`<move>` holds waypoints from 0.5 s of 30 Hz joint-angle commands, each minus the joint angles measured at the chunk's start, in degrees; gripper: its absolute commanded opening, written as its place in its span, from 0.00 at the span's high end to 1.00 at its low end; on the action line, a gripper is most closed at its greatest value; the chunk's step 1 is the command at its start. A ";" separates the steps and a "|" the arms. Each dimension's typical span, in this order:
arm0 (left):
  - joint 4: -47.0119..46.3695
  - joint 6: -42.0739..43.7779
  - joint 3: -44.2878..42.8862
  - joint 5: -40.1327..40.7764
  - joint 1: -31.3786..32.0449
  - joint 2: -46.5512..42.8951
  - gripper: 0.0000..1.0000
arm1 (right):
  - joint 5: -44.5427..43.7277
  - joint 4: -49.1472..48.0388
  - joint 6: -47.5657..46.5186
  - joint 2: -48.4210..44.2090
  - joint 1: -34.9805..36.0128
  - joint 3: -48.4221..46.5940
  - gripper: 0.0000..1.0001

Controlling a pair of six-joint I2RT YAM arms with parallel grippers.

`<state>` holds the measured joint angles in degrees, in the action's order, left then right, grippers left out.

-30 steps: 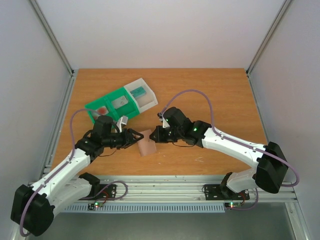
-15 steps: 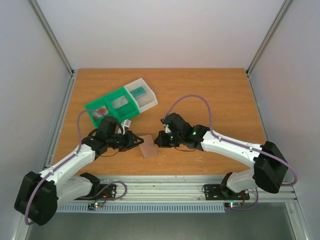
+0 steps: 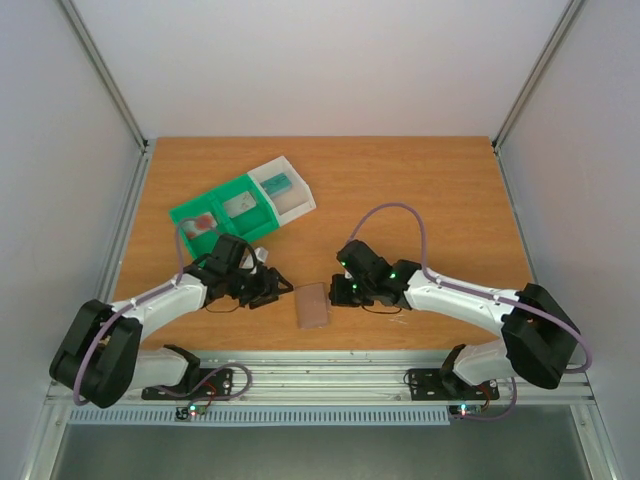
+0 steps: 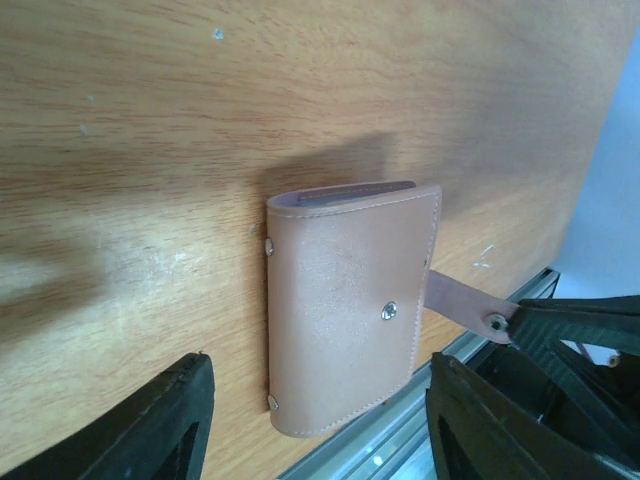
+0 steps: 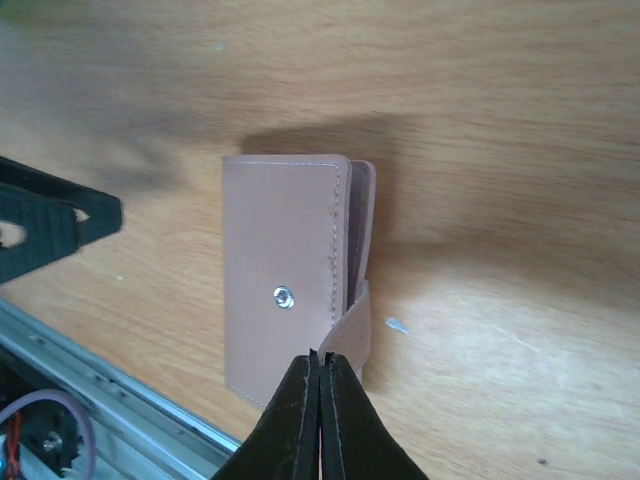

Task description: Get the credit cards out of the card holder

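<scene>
**A:** Where's the card holder (image 4: 345, 300)?

**B:** Folded shut on the table (image 3: 430, 200), near its front edge, between both grippers. The left gripper (image 3: 277, 290) is spread and touching nothing. The right gripper (image 5: 320, 360) is pressed together at the snap strap (image 5: 352, 325); I can't tell if it pinches it.

**A:** How will it handle?

**B:** Probably light, soft leather that flops and slides. Pin one panel, then lift the flap's free edge

The card holder (image 4: 330, 330) is plain pinkish-tan with a silver stud (image 4: 389, 311), the table (image 3: 430, 190) orange wood-grain, the tray (image 3: 258, 205) green and white.
</scene>
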<state>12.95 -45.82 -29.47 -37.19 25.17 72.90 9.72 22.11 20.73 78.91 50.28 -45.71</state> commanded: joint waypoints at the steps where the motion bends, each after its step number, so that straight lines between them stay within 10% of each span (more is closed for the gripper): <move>1: -0.12 3.16 -2.24 -0.06 0.31 -0.99 0.37 | -2.29 1.06 0.47 -4.84 -0.88 1.28 0.99; 15: -0.65 4.53 -1.31 -1.34 0.58 -3.07 0.25 | 7.72 -10.32 4.98 -5.78 -0.84 2.35 0.99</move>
<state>13.10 -42.87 -30.24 -38.20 25.54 70.32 14.26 16.95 23.57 70.81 49.54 -43.97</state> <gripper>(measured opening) 0.749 0.016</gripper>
